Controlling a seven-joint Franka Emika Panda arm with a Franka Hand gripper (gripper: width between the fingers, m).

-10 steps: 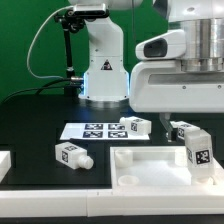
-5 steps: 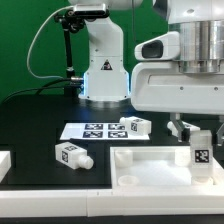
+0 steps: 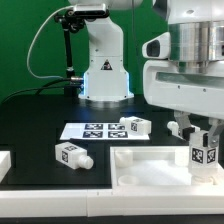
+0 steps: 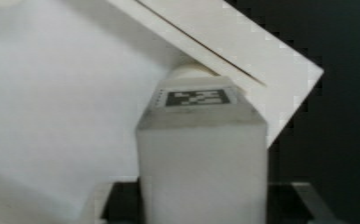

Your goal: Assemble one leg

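My gripper [image 3: 203,138] is shut on a leg [image 3: 205,156], a short white square post with a marker tag. It holds the leg upright over the corner of the big white tray-like panel [image 3: 150,160] at the exterior view's right. In the wrist view the leg [image 4: 198,140] fills the middle between my dark fingers [image 4: 127,203], its far end at the panel's corner [image 4: 61,90]. I cannot tell whether the leg touches the panel. Three more legs lie on the black table: one [image 3: 135,126] behind the panel, one behind the gripper, one [image 3: 70,154] at the panel's left.
The marker board [image 3: 92,131] lies flat in front of the robot base [image 3: 104,75]. A white part [image 3: 4,162] shows at the left edge. The arm's big white body [image 3: 185,85] hangs over the right side of the table.
The arm is in about the same place, now with the leg in its grip. A leg seen behind the gripper earlier is still in view.
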